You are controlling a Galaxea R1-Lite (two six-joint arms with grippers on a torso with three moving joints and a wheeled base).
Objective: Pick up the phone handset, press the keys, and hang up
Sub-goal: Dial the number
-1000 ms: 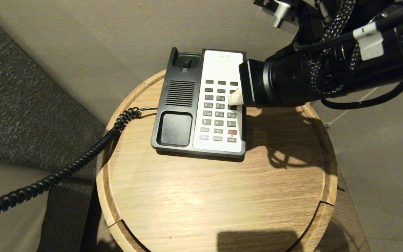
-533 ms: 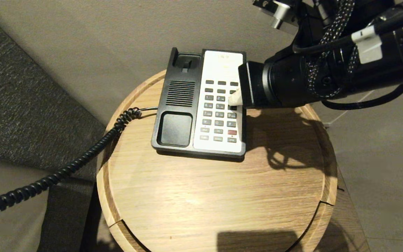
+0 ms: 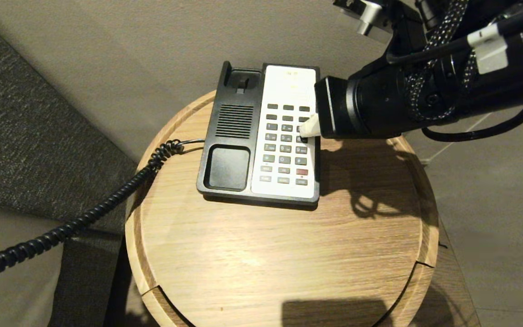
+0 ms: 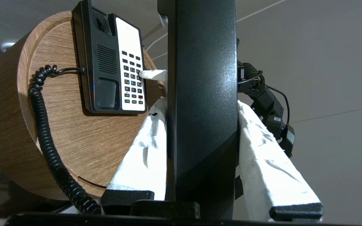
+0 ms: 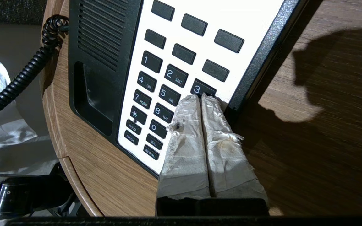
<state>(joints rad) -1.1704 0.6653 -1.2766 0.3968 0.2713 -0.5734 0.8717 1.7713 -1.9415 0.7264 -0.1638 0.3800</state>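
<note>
The left gripper (image 4: 200, 131) holds the phone handset (image 4: 201, 78) upright between its two white-wrapped fingers (image 4: 143, 157), away from the round wooden table (image 3: 279, 254). The right gripper (image 5: 202, 98) has its jaws pressed together, and their tips rest on the keypad of the phone base (image 3: 261, 136), just below key 3.

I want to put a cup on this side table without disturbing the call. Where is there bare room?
The bare table between its near rim and the phone base. Crowded: right gripper presses the keypad; the coiled cord leaves the table's left edge.
</note>
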